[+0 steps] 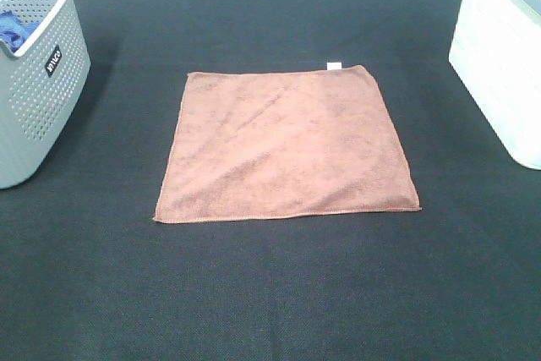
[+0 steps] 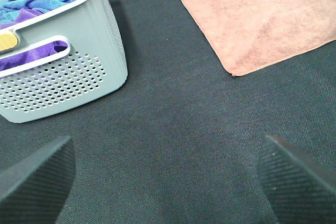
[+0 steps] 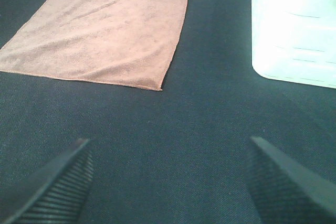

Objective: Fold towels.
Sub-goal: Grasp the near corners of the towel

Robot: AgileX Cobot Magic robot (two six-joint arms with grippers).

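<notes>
Lying flat, seemingly square towel (image 1: 287,145) points tag (image 1: 335,65) rearward.

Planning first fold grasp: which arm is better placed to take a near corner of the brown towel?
Right, narrowly. Both grippers are open and off the towel, but a near corner lies almost straight ahead of the right gripper; for the left gripper, the nearest corner sits off to one side.
</notes>
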